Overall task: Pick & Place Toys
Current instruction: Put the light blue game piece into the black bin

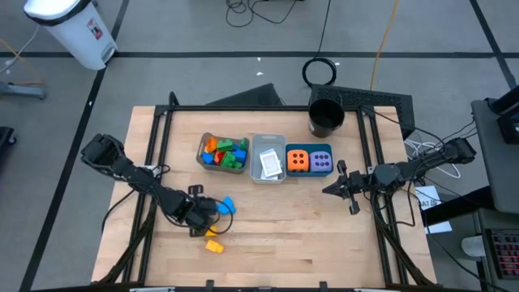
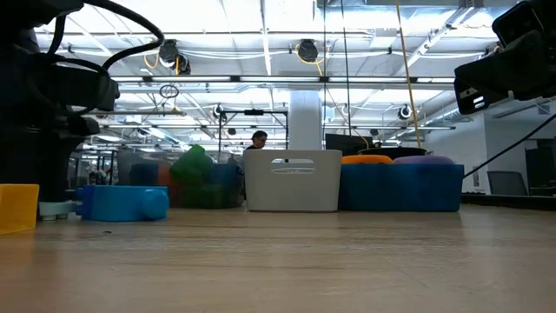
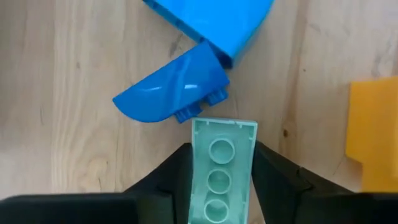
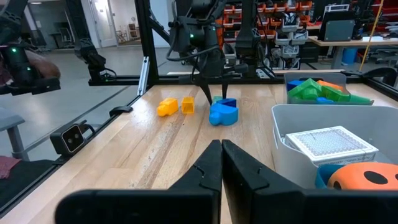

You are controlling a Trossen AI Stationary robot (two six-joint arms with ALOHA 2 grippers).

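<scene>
Teal brick (image 3: 221, 171) between left end effector (image 3: 219, 186) fingers

Blue brick (image 2: 122, 203) lies beside yellow brick (image 2: 17, 207) on table (image 2: 287, 261).

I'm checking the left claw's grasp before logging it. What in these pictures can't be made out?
- Teal brick: its near end is cut off by the left wrist view's edge, between the left claw's fingers.
- Same brick, high view: hidden under the claw.
- Yellow brick: cropped at the edge.
</scene>
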